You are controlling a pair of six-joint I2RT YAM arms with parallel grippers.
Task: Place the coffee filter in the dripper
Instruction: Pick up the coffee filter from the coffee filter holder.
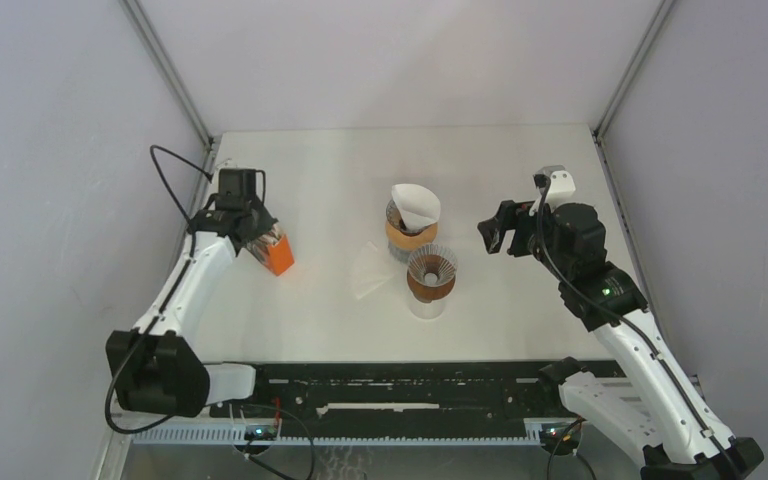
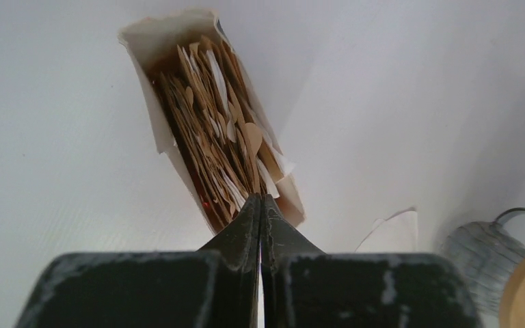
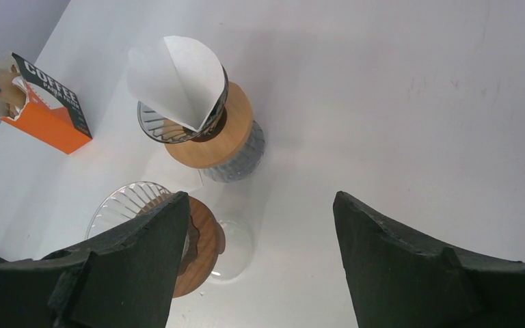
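The left wrist view looks best into the box [image 2: 212,130], whose torn paper top is open on a tight stack of brown and white folded sheets. The left end effector [image 2: 260,201] is pressed together at the stack's near edge. Whether a sheet is pinched between its fingers cannot be told.

Only the right wrist view shows the box's "COFFEE" lettering. It also shows the right end effector [image 3: 261,201] spread wide and holding nothing above the tabletop [image 3: 396,102].

The top view shows most plainly a loose filter [image 1: 370,268] lying flat just left of the near dripper [image 1: 431,272], whose ribbed glass is bare.

The filter [image 3: 178,78] is white and folded to a cone. It sits tilted in the far dripper [image 3: 215,137], with its rounded edge above the rim.
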